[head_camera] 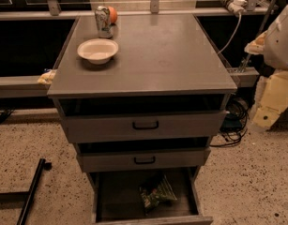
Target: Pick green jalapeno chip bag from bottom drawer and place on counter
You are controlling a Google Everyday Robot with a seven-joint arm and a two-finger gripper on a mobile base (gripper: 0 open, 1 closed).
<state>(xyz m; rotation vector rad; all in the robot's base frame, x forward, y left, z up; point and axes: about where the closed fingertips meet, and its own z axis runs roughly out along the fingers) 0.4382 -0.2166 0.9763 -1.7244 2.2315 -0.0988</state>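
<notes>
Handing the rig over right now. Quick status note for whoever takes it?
Gripper: at the right edge of view, higher than the counter, far from the drawers.
Chip bag: lying inside the bottom drawer, which is pulled open.
Counter also carries a bowl and a can at its left rear.
Done: drawer open.
Left: reach in, grasp the bag, lift it out, set it on the counter.

The white arm hangs at three o'clock at the frame's edge, its pale tool just below it.
</notes>
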